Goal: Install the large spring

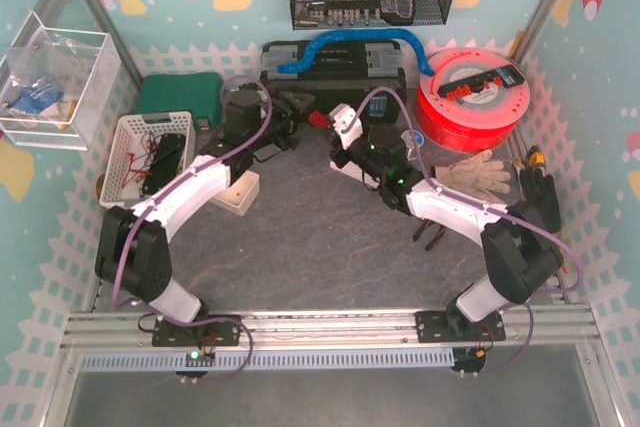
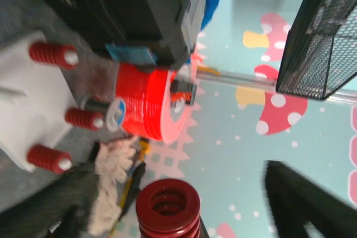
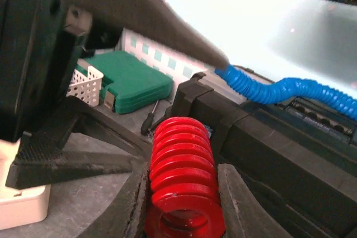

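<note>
The large red spring is held between the fingers of my right gripper, which is shut on it; its free end points at my left gripper. In the top view the spring sits between the two grippers, in front of the toolbox. My left gripper is open, with its black fingers wide on either side of the spring's end and not touching it. In the top view my left gripper faces my right gripper. A white block carries three small red springs.
The black toolbox with a blue hose stands just behind the grippers. A red filament spool and gloves are on the right. A green case and a white basket are on the left. A white block lies under the left arm.
</note>
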`<state>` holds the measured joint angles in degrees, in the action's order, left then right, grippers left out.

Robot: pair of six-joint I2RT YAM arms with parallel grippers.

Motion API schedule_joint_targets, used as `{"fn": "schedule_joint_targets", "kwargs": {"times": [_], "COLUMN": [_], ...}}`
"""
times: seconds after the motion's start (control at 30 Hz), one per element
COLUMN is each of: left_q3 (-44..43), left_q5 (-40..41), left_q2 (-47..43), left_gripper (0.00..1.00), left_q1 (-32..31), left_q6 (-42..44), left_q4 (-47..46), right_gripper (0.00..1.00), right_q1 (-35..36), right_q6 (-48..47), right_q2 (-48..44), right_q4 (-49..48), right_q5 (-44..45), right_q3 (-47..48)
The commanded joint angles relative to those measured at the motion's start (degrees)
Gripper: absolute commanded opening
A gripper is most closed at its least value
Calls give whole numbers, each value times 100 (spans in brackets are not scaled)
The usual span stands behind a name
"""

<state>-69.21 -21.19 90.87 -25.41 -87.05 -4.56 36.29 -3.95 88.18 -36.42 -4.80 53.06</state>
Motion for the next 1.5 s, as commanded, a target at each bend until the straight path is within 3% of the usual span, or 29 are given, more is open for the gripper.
{"fn": "schedule_joint_targets", "kwargs": {"times": [0.0, 0.17, 0.37, 0.7, 0.97, 1.47], "left_q3": [58, 115, 264, 593, 581, 657], "left_q5": [398, 889, 1286, 1849, 2024, 2123], "left_q2": [-372, -639, -914, -1555, -1691, -1726], "left_gripper": [99, 99, 99, 99, 99, 99], "left_q1": [513, 928, 920, 827, 818, 818], "left_q6": [903, 2391, 4547, 5867, 6262, 6598], "left_q4": [351, 882, 1218, 1317, 1308, 1308], "right_gripper": [0, 0, 0, 0, 0, 0], "right_q1": [-18, -206, -425, -499, -498, -494], "right_q6": [390, 969, 1378, 1447, 1467, 1432], "right_q2": [-116, 542, 1499, 3212, 3704, 4008], "right_q4": [1667, 4195, 6662, 9326, 9941, 9946], "right_q5": [95, 337, 483, 528, 705, 679], "right_q3": [745, 2097, 3785, 6683, 7346, 7380]}}
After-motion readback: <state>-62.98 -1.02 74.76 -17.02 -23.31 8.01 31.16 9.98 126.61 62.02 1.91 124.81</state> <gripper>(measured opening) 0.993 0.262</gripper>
